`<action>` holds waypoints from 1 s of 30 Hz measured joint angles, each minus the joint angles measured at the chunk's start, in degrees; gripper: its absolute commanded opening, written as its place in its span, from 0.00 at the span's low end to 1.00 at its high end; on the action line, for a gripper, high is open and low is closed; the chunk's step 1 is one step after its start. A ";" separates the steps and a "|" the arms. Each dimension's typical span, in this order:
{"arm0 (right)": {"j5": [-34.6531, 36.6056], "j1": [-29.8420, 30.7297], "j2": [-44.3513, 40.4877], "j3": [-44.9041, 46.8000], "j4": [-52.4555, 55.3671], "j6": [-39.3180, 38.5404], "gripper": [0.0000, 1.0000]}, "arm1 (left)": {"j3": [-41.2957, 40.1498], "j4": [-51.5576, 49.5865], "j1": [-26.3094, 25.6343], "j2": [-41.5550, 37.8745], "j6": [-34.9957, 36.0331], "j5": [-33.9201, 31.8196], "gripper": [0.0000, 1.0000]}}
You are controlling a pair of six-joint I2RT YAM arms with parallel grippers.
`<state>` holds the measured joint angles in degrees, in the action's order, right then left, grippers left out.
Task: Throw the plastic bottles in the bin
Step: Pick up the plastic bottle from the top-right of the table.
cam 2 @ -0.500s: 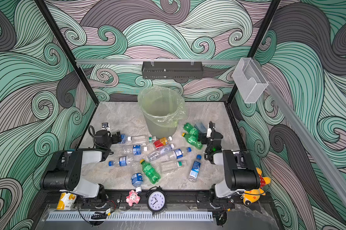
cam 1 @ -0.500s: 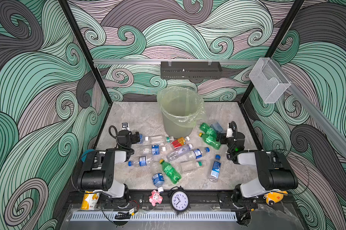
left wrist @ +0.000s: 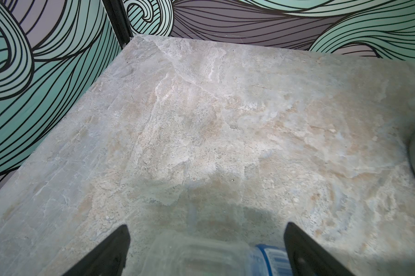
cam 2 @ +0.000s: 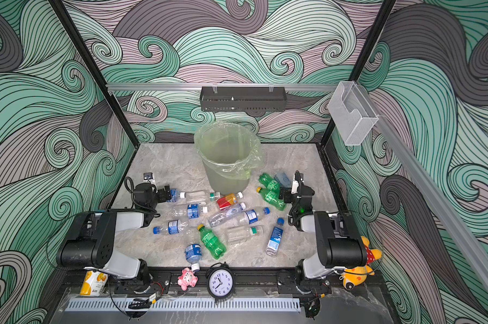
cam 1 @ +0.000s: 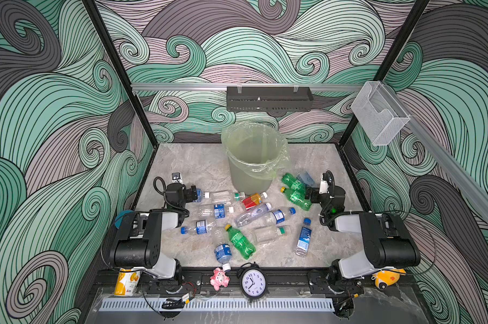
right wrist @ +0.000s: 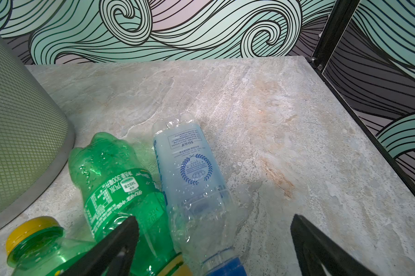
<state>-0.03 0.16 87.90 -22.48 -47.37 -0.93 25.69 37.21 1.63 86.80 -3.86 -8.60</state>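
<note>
Several plastic bottles lie scattered on the marble floor in both top views, among them a red-orange labelled one [cam 1: 251, 200] and a green one [cam 1: 240, 241]. The bin [cam 1: 254, 157], lined with a pale green bag, stands at the back centre. My left gripper [cam 1: 193, 193] is open, and a clear blue-labelled bottle [left wrist: 201, 258] lies between its fingers. My right gripper [cam 1: 307, 193] is open too. It straddles a pale blue bottle [right wrist: 192, 181], and one finger lies over a green bottle [right wrist: 115, 181]. A second green bottle with a yellow cap [right wrist: 34, 239] lies next to the bin's wall [right wrist: 22, 133].
Along the front rail stand a black alarm clock [cam 1: 253, 282], a pink toy [cam 1: 219, 277], a yellow-white can [cam 1: 126, 282] and a yellow plush [cam 1: 387, 277]. A clear box [cam 1: 377, 115] hangs on the right wall and a black shelf [cam 1: 268, 99] on the back rail.
</note>
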 measured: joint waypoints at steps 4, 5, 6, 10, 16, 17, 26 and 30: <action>0.00 0.00 0.00 0.00 0.00 0.00 1.00 | 0.13 0.02 0.00 0.00 0.02 0.00 0.99; 0.00 0.00 0.00 0.00 0.00 0.00 1.00 | 0.13 0.02 0.02 0.00 0.02 0.00 0.99; 0.00 0.00 0.00 0.00 0.00 0.00 0.99 | 0.13 0.02 0.00 0.00 0.02 0.00 0.99; 0.00 0.00 0.00 0.00 0.00 0.00 0.99 | 0.13 0.02 0.02 0.02 0.02 0.00 0.99; 0.00 0.00 0.00 0.00 0.00 0.00 0.99 | 0.13 0.02 0.00 0.00 0.02 0.00 0.99; 0.00 0.00 0.00 0.00 0.00 0.00 0.99 | 0.13 0.02 0.02 0.00 0.02 0.00 0.99; 0.83 0.00 -2.69 -1.05 5.01 0.24 0.98 | 2.82 -6.78 -0.07 -2.36 1.20 0.13 0.95; 1.95 0.00 -10.05 -3.76 11.65 0.79 0.99 | 4.90 -11.78 -0.31 -10.14 0.55 -1.16 0.95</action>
<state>1.91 0.16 77.84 -26.24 -35.73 -0.14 30.59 25.43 1.32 76.66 -3.31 -9.76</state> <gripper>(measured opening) 0.990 0.954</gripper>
